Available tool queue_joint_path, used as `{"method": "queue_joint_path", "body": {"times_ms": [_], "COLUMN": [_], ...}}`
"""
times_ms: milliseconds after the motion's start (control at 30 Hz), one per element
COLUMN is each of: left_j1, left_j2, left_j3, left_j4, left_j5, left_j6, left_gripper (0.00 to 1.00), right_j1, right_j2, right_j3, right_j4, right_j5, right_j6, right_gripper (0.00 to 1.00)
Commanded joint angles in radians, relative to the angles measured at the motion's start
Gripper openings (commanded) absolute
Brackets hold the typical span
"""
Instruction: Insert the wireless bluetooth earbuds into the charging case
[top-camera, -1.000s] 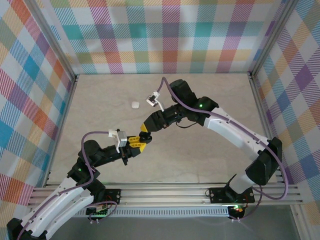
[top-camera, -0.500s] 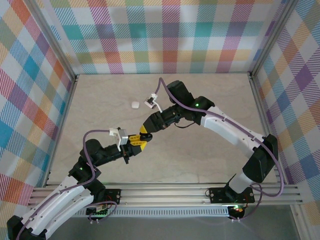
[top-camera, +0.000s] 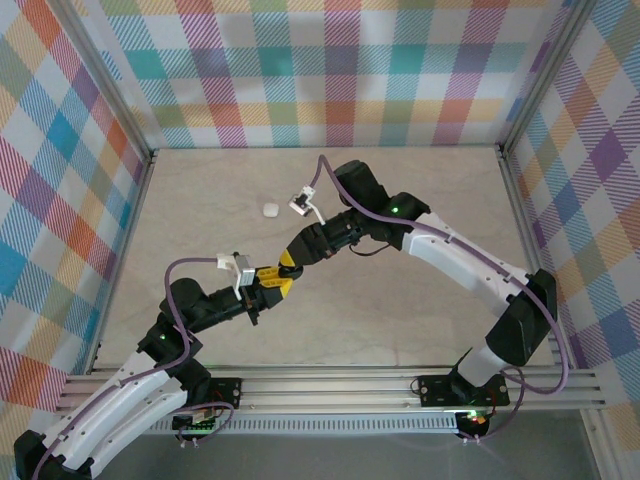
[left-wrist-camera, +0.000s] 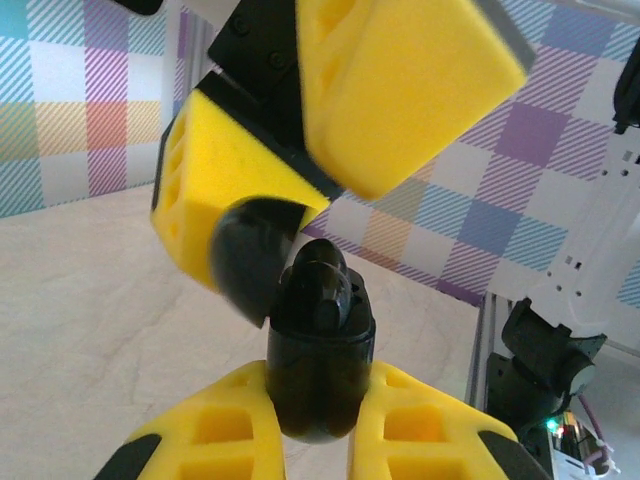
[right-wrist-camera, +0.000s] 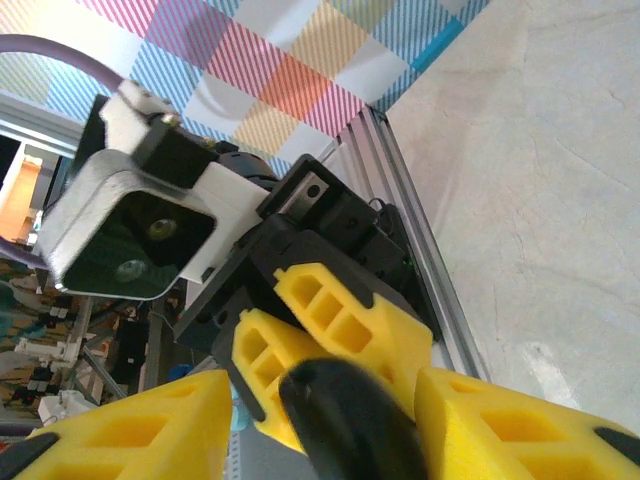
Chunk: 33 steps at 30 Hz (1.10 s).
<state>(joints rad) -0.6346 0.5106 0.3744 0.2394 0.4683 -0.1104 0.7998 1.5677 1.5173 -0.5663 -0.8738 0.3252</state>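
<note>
My left gripper is shut on a black charging case and holds it upright above the table. The case's lid hangs open to the left. Dark rounded tops that look like black earbuds sit in its mouth. My right gripper stands open right over it, with the black lid between its fingers and touching one of them. From above, the left gripper and the right gripper meet at mid-table. White earbuds are out of view.
A small white rounded object lies on the beige table behind the grippers. Plaid walls and aluminium rails enclose the table. The left wrist camera is close in front of the right gripper.
The right gripper has edged left and down onto the case. The left gripper has shifted slightly with the case. The white object has not moved.
</note>
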Motion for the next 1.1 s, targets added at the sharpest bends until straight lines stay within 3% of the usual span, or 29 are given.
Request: {"method": "queue_joint_path", "body": {"times_ms": [0, 300, 667, 833, 1067], "left_j1": [-0.007, -0.007, -0.005, -0.007, -0.006], "left_j2": [0.006, -0.001, 0.025, 0.050, 0.071], "left_j3": [-0.013, -0.007, 0.075, 0.121, 0.152], "left_j4": [0.019, 0.026, 0.046, 0.054, 0.092], "left_j5": [-0.049, -0.060, 0.025, 0.065, 0.099], "left_j6": [-0.027, -0.061, -0.230, -0.251, -0.293], "left_gripper": [0.00, 0.00, 0.00, 0.00, 0.00], "right_j1": [0.010, -0.001, -0.056, -0.056, -0.056], "right_j2": [-0.068, -0.122, -0.342, -0.353, -0.341], "right_j3": [-0.013, -0.045, -0.322, -0.363, -0.384], "right_j4": [0.040, 0.053, 0.337, 0.366, 0.486], "right_j5": [-0.037, 0.009, 0.215, 0.202, 0.087], "right_j6": [-0.021, -0.064, -0.052, -0.051, 0.033], "right_gripper": [0.51, 0.52, 0.67, 0.68, 0.68]}}
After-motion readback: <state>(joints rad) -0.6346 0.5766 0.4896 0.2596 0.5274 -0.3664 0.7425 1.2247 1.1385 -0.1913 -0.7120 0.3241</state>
